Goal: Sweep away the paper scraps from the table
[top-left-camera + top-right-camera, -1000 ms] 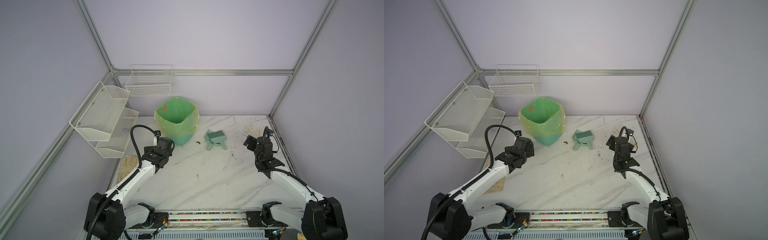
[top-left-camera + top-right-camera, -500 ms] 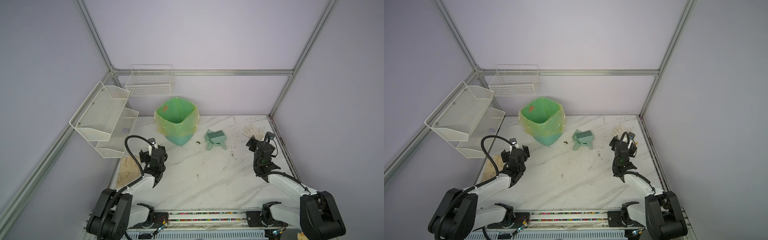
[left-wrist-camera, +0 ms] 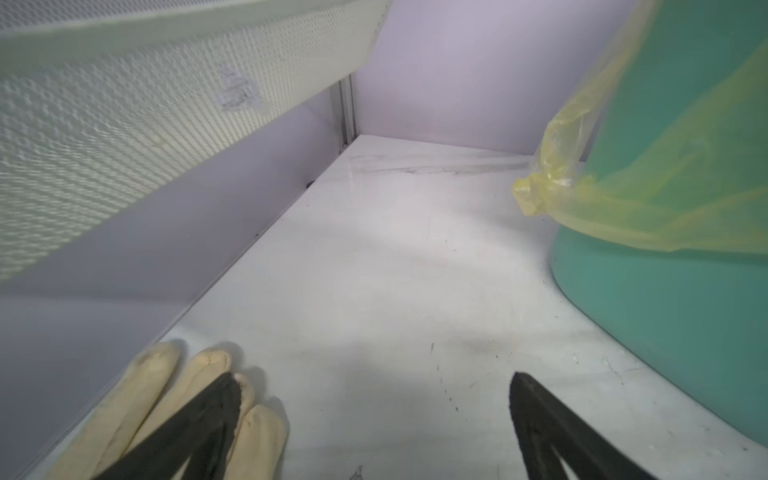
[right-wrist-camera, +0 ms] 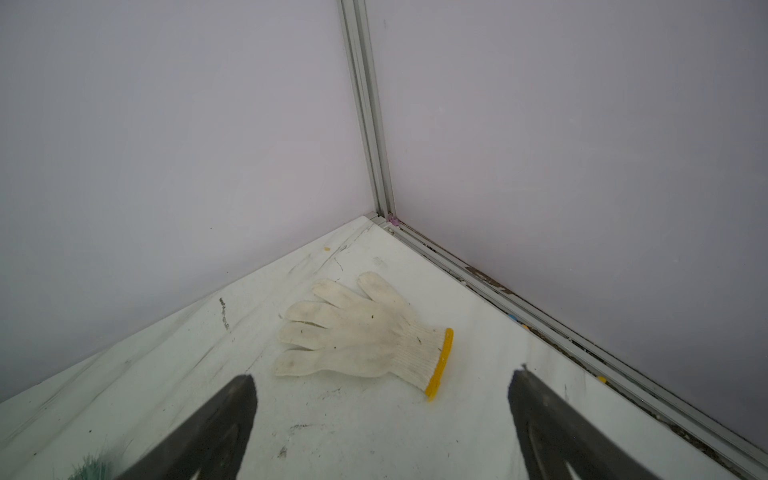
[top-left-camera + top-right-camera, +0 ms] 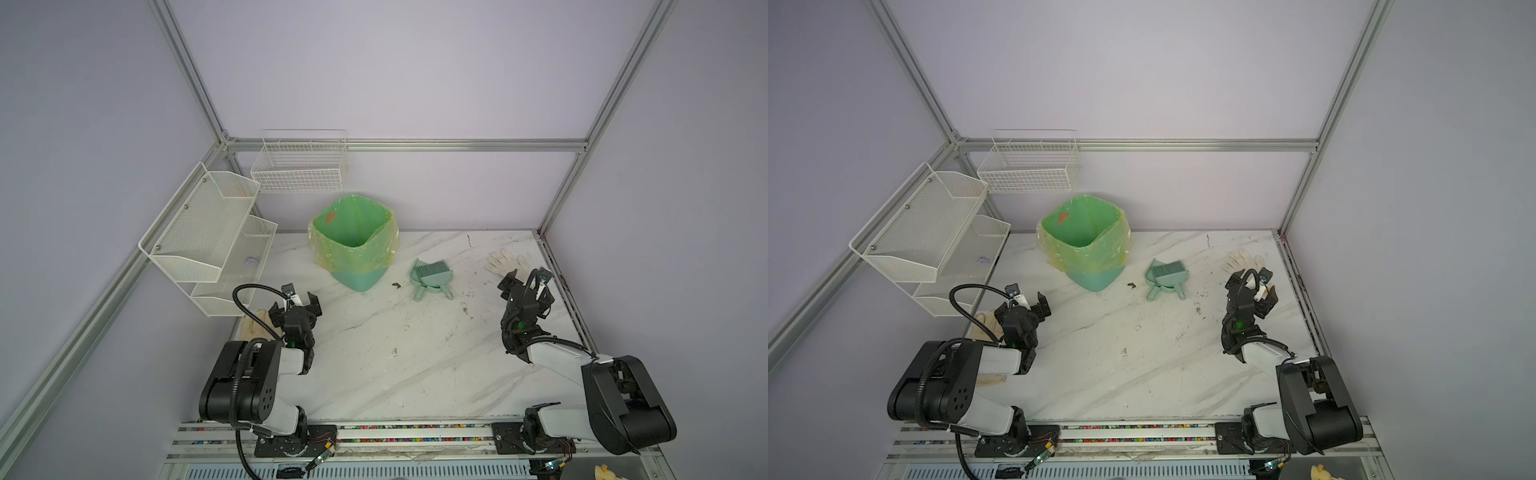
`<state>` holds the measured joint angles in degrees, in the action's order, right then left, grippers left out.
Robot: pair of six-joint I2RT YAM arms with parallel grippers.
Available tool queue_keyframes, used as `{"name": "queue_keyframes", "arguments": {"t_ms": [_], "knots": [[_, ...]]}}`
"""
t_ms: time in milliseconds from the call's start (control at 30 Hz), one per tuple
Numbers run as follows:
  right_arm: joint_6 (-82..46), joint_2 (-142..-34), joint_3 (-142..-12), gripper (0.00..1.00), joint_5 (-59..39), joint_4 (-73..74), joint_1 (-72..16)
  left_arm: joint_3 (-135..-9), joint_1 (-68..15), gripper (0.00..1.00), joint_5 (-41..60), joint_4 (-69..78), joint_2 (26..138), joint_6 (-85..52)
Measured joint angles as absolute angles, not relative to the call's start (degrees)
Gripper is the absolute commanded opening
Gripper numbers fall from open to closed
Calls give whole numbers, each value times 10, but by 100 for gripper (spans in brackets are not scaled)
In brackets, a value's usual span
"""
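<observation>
On the table (image 5: 395,374), the left gripper (image 5: 300,296) at 8 o'clock, just beside a cream glove (image 5: 251,328), and the right gripper (image 5: 525,286) at 3 o'clock both hang empty, fingers spread wide. Farther back stand the dustpan (image 5: 434,286) at 12, the bin (image 5: 357,278) at 11 and a white glove (image 5: 505,262) at 2. The paper scraps (image 4: 601,379) I can make out are tiny blue and yellow bits against the side rail (image 4: 548,328) near 3 o'clock.

The table (image 5: 395,374) is smooth, faintly glossy marble-look white, scuffed grey. The bin (image 5: 359,282) is matt teal plastic under a thin, shiny, crinkled film liner (image 5: 376,259). Right of the bin, the dustpan (image 5: 434,286) is matt plastic, the glove (image 4: 361,332) nubbly knit cloth; left of it, the mesh shelves (image 3: 104,124) are white-coated metal.
</observation>
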<state>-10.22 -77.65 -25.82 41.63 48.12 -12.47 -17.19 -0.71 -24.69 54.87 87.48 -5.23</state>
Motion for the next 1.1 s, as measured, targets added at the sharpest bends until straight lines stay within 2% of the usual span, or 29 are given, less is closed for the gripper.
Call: {"name": "queue_keyframes", "arguments": {"t_ms": [533, 733, 867, 967, 1100], "knots": [[-30, -973, -198, 97, 413, 794, -125, -174, -8, 100, -190, 543, 904, -32], [-25, -978, -197, 97, 401, 819, -125, -174, -8, 100, -188, 543, 905, -32], [-8, -983, -199, 97, 351, 826, -125, -174, -8, 100, -187, 543, 904, -32], [17, -1025, -211, 97, 314, 861, -125, -174, -8, 100, -186, 543, 904, -32], [19, -1038, -230, 97, 278, 834, -115, -174, -8, 100, -186, 543, 904, -32]]}}
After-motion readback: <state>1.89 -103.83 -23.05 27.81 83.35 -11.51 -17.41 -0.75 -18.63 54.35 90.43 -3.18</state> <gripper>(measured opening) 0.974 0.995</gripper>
